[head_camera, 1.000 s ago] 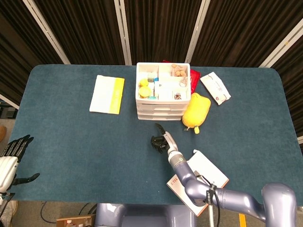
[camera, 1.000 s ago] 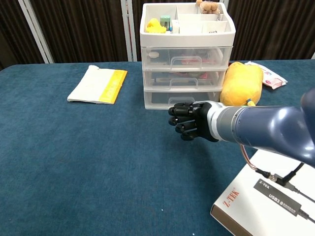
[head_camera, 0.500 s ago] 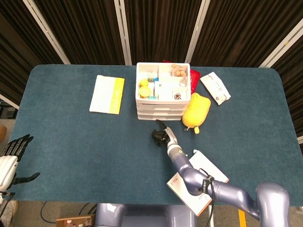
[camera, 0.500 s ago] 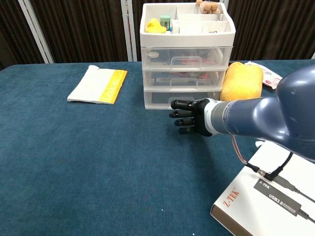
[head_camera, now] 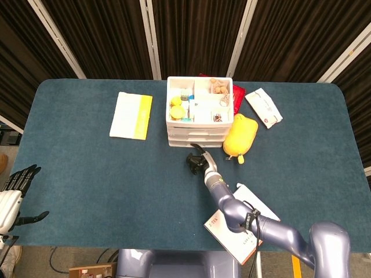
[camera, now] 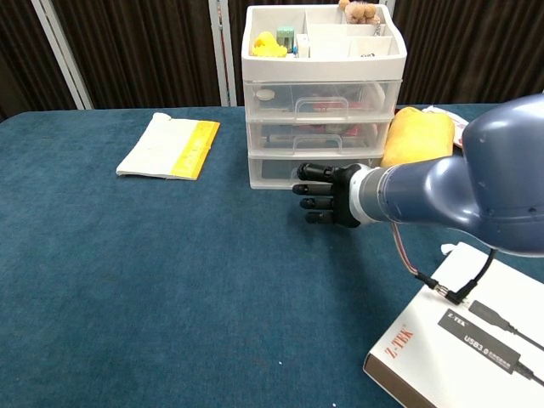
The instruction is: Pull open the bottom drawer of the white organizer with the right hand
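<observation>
The white organizer [head_camera: 199,113] [camera: 324,93] stands at the table's far middle, with three clear drawers under an open top tray of small items. Its bottom drawer [camera: 280,171] looks closed. My right hand [camera: 327,195] [head_camera: 197,160], black, hovers just in front of that drawer's handle with fingers extended toward it and holds nothing. Whether the fingertips touch the handle is not clear. My left hand [head_camera: 17,184] sits off the table's left edge in the head view, fingers apart and empty.
A yellow plush [head_camera: 240,136] [camera: 416,142] leans against the organizer's right side. A white-and-yellow booklet [head_camera: 131,115] [camera: 170,145] lies to its left. A white box [camera: 463,340] with a cable lies near the front right. A white packet [head_camera: 264,108] rests at the far right.
My right hand has moved forward across the table toward the organizer and now sits right before the bottom drawer. The left hand has not moved.
</observation>
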You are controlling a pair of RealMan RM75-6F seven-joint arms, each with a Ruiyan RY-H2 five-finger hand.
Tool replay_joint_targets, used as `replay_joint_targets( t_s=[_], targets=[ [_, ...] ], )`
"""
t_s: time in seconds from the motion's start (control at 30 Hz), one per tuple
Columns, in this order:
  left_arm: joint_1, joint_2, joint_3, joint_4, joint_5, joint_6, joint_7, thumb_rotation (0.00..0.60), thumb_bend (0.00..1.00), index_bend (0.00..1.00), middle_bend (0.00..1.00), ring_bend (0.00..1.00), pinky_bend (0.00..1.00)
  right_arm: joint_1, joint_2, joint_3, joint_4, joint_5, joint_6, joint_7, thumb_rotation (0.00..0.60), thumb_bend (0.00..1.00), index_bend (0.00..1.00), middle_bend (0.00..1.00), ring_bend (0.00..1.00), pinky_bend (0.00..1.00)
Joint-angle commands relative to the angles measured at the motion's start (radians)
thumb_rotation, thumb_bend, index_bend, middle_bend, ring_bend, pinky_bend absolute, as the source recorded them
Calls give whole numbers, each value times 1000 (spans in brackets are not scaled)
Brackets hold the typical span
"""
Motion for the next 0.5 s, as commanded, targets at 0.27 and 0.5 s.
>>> replay_joint_targets(
  t_s=[0.27,0.5],
  targets=[
    [-1,3,0,-4,-2,-4,-6,600,8,0,0,0,0,16,-1,33,50,92,-68,32,600,744,207,793,799,900],
    [-1,5,1,-6,-3,-5,-7,600,7,0,0,0,0,39,1,39,83,136,-103,38,600,752,234,792,799,900]
  ],
)
